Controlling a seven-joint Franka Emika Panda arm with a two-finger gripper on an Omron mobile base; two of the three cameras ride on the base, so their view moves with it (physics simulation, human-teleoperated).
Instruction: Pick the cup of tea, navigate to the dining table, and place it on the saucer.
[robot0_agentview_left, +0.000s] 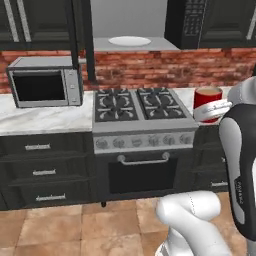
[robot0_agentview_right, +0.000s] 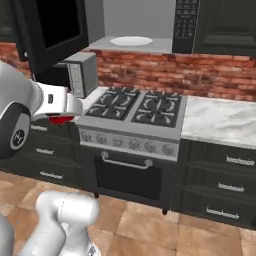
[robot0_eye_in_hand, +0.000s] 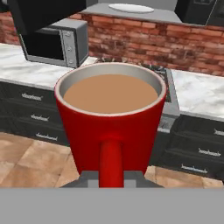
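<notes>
Gripping the cup of tea (robot0_eye_in_hand: 110, 118) by its handle, the fingers (robot0_eye_in_hand: 110, 178) are closed on it and hold it upright off the bench — light brown tea fills it close to the pale rim. In the hand view the cup sits right in front of the camera, the red handle running down the middle to the grey finger blocks on each side.

Left base view: cup of tea (robot0_agentview_left: 207, 97) shows at right, red with a pale rim, held in the air beside the stove (robot0_agentview_left: 142, 107), partly covered by the white hand below it. Right base view: just a red sliver of the cup (robot0_agentview_right: 61, 119) under the white wrist, at left, in front of the toaster oven.

Background — four-burner gas stove with oven below, marble bench (robot0_agentview_left: 45, 119) on both sides, dark drawers underneath. Silver toaster oven stands on the bench left of the stove. Brick wall (robot0_agentview_right: 200, 75) behind. White round plate (robot0_agentview_left: 129, 41) lies inside the open microwave above the stove, between dark cabinets. Tiled floor (robot0_agentview_left: 60, 230) in tan-brown.
</notes>
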